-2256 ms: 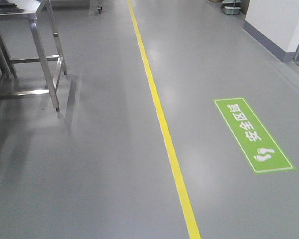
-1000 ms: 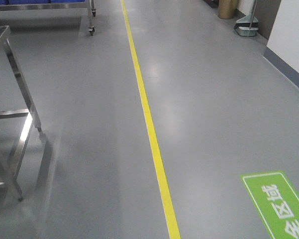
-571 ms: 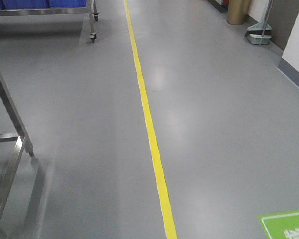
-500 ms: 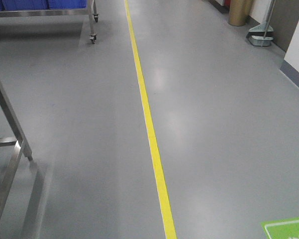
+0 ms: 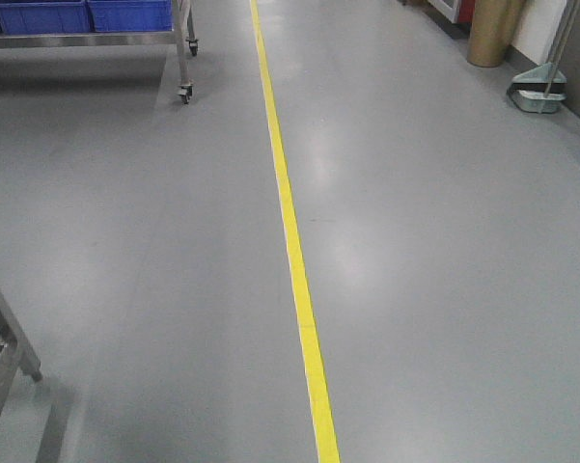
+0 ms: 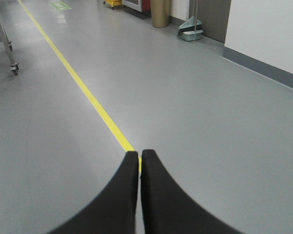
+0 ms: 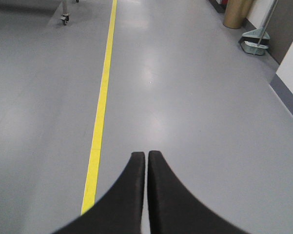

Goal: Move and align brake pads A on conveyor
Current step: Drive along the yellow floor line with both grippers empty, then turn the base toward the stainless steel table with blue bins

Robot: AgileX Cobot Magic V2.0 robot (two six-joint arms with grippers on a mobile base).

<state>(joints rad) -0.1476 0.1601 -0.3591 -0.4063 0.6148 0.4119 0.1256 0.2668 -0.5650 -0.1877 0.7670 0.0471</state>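
The brake pads A and the conveyor are out of view in every frame. My left gripper (image 6: 139, 154) is shut with nothing between its black fingers, hanging over the grey floor above the yellow line (image 6: 87, 95). My right gripper (image 7: 146, 155) is also shut and empty, with the yellow line (image 7: 103, 87) to its left. Neither gripper shows in the front view.
A yellow line (image 5: 290, 231) runs up the grey floor. A wheeled steel rack (image 5: 179, 39) with blue bins (image 5: 77, 14) stands at the far left. A steel table leg (image 5: 5, 342) is at the near left. A tan bin (image 5: 492, 34) and a dustpan (image 5: 538, 95) sit far right.
The front view has travelled forward along the yellow line. The steel table has slid off to the lower left, the green floor sign has left the frame, and the rack with blue bins has come closer.
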